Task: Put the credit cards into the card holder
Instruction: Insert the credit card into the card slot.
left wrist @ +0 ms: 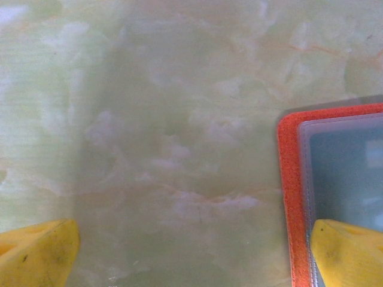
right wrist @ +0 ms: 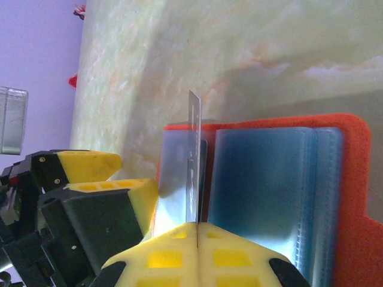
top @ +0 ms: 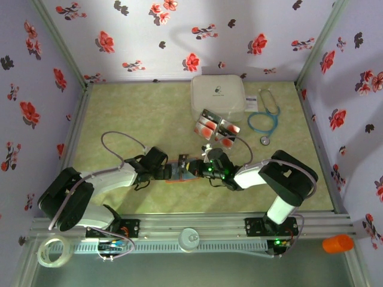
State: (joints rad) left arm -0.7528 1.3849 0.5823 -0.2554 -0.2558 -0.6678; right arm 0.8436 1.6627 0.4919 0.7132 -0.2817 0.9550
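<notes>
The card holder lies open on the table, orange outside with grey-blue pockets; it also shows in the top view. My right gripper is shut on one credit card, held edge-on and upright over the holder's left pocket. My left gripper is open, one yellow finger resting on the holder's left page, the other over bare table. The other credit cards lie in a loose group behind the arms. From above, both grippers, left and right, meet over the holder.
A big white rounded case stands at the back, a blue stethoscope to its right. An orange cylinder and a tape roll sit off the table near the front rail. Floral walls enclose three sides.
</notes>
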